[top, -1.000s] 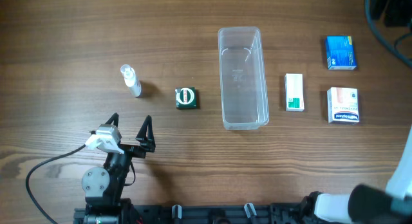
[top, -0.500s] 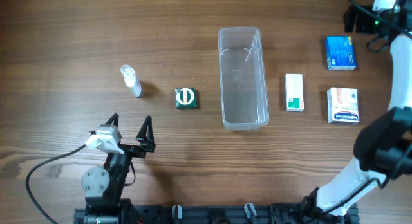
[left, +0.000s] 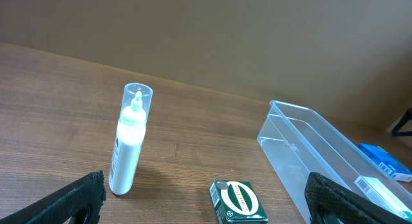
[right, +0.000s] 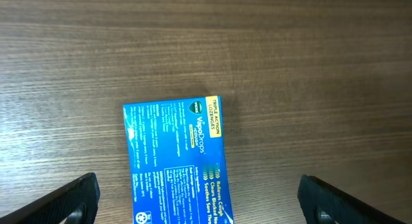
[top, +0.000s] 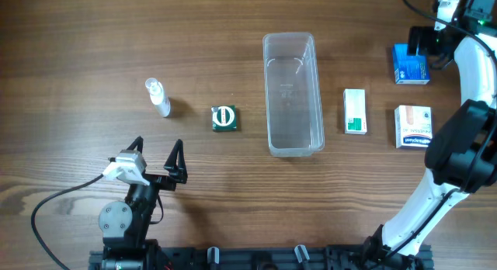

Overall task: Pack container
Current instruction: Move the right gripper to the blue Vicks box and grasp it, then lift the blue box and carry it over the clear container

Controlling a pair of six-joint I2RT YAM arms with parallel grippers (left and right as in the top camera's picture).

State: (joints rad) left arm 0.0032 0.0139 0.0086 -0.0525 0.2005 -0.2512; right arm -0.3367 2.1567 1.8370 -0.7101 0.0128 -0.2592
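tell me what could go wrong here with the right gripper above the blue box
1. The blue box sits off-centre between the fingers of the open right gripper, so closing may shove or twist it rather than grip it.
2. The white and green box lies roughly between it and the container; a low carry could knock it.

The wooden table (top: pixel 78 37) bears a container (top: pixel 293 95), a bottle (top: pixel 158 97) and four boxes (top: pixel 355 111).

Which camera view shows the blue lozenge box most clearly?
The right wrist view: the blue lozenge box lies flat below the camera, its print readable. Overhead shows it small, its print unreadable. The left wrist view shows only a blue corner behind the container.
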